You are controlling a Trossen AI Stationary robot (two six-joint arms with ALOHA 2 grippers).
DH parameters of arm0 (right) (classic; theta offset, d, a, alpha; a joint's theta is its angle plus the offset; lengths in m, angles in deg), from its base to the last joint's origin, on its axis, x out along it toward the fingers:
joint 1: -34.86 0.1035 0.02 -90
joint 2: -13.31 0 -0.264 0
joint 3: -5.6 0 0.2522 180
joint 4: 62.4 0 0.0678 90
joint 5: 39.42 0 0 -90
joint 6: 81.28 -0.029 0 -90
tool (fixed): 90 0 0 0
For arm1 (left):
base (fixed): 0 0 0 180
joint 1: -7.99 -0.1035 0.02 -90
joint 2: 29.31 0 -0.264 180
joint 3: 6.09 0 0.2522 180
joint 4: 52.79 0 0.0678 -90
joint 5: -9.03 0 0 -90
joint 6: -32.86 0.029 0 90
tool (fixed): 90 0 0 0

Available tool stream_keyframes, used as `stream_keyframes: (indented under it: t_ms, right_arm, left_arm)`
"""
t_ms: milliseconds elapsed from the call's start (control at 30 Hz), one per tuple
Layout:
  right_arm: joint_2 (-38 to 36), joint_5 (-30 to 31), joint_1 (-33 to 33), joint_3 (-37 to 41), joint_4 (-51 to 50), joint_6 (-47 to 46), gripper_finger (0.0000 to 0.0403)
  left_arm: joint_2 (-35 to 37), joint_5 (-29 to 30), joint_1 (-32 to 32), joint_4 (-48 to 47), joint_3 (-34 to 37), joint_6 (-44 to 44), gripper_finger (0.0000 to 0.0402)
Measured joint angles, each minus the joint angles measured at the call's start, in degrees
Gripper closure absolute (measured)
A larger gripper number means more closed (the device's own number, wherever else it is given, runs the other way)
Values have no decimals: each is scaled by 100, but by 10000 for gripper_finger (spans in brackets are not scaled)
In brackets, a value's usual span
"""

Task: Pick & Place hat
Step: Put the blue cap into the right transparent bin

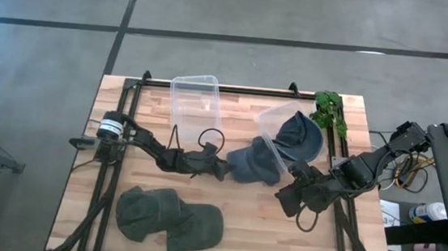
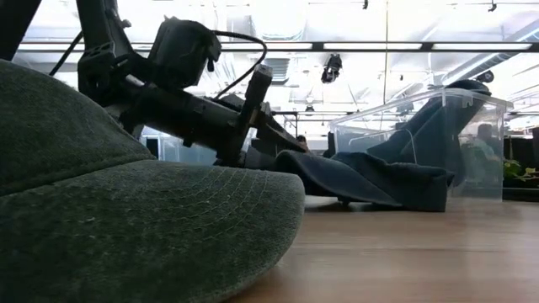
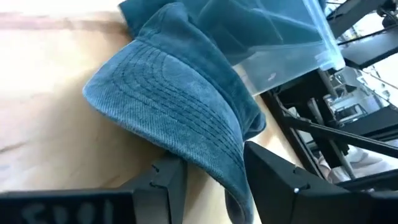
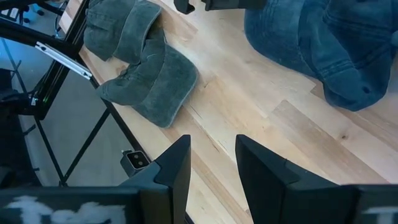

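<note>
Where the blue hat [image 3: 180, 118] brim lies between its fingers, we see L gripper [image 3: 208, 177] spread, contact unclear; R gripper [image 4: 211, 165] parted, holding nothing.

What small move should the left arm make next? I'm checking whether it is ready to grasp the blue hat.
Probably close the left gripper on the brim. Its fingers stand open with the blue hat's brim edge dipping between them, so a grasp looks lined up. The hat lies on the table beside the tipped clear bin. The right gripper waits nearby over bare wood.
</note>
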Motion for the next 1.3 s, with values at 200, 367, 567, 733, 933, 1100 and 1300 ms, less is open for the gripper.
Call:
stream_keyframes:
  t_ms: [200, 367, 567, 733, 933, 1100, 1300]
  right_arm:
    - [0, 1, 0, 0, 0, 0, 280]
    - [-2, 2, 0, 0, 10, 8, 280]
    - [-47, 30, 0, -145, 43, 384, 289]
    - [-137, 185, 0, -414, 1, 755, 300]
    - [-381, 520, -15, -509, -177, 815, 310]
    - [-596, 651, -339, -498, -445, 393, 316]
    - [-811, 533, -1622, -494, -251, 1186, 315]
  left_arm:
    - [0, 413, -30, -110, -110, 73, 271]
    - [2, 410, -17, -113, -237, 400, 293]
    - [123, 150, 217, -150, -386, 579, 387]
    - [768, 656, 606, -1288, -411, 930, 394]
    - [2401, 1858, 1519, -4616, -856, 2390, 396]
    - [3037, 2832, 2335, -8193, -2535, 5283, 396]
    - [2470, 4867, 2580, -11189, -4538, 10001, 392]
